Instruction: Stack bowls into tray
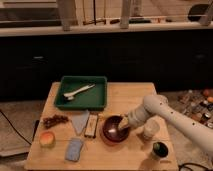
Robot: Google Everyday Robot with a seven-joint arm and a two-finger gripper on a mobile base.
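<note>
A dark maroon bowl (114, 131) sits on the wooden table, front centre; a redder rim shows along its lower edge, and I cannot tell whether the orange-red bowl is nested under it. My gripper (124, 125) reaches in from the right and is at the bowl's right rim, its tip over the inside of the bowl. The dark green tray (97, 98) stands at the back left of the table, apart from the bowl, with a white utensil (78, 91) lying in it.
A white cup (150, 129) stands just right of the bowl under my arm, with a small dark cup (160, 149) in front of it. A snack bar (91, 126), grey napkin (80, 121), grapes (55, 120), orange fruit (47, 139) and blue sponge (75, 149) lie left.
</note>
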